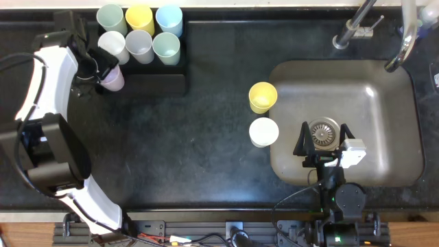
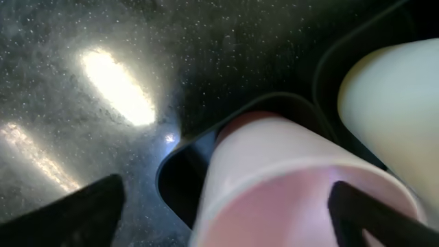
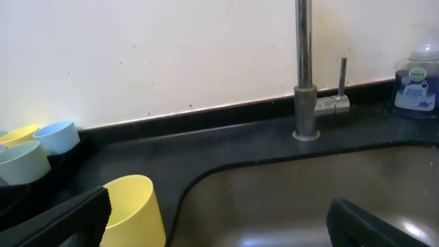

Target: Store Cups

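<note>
The pink cup (image 2: 274, 158) is at the front-left corner of the black cup holder (image 1: 161, 84), at the back left of the counter (image 1: 206, 165). It is upright. Its long axis runs from the closed base, which points down at an empty slot (image 2: 180, 180) of the holder, up to the open mouth, which faces the left wrist camera. Whether the base is seated in the slot cannot be told.

The left gripper (image 1: 98, 71) is around the cup with its jaws spread wide. One finger (image 2: 82, 213) is well clear of the cup wall and the other (image 2: 374, 216) lies across the rim, so the cup sits between them without being clamped.

Just beside the pink cup a white cup (image 2: 391, 96) stands in the next slot. That row also holds a grey cup (image 1: 139, 43) and a mint cup (image 1: 166, 46). The back row holds a pale green cup (image 1: 110, 17), a yellow cup (image 1: 139, 17) and a light blue cup (image 1: 169, 18), all mouth up.

Well apart from the holder, a second yellow cup (image 1: 262, 97) and a second white cup (image 1: 263, 132) stand mouth up near the left rim of the sink (image 1: 384, 89).

The right gripper (image 1: 322, 134) hangs over the drain with its jaws fully apart and nothing in them. A faucet (image 3: 302, 68) and a soap bottle (image 3: 417, 82) stand behind the sink.
</note>
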`<action>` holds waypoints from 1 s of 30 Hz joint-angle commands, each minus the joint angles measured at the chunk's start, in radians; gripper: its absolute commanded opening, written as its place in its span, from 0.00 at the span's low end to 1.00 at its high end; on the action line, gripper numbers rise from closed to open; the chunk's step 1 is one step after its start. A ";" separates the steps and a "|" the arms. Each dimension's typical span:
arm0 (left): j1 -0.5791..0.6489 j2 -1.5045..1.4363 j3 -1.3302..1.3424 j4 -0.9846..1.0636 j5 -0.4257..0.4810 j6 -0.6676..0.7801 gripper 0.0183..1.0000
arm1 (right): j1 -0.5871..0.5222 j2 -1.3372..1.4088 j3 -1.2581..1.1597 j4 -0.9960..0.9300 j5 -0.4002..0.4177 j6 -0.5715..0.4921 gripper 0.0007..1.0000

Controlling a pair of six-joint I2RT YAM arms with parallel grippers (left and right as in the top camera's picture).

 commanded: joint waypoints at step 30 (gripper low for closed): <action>-0.925 -0.092 0.001 0.312 -0.052 -0.037 1.00 | -0.006 -0.007 -0.013 0.004 -0.010 -0.003 1.00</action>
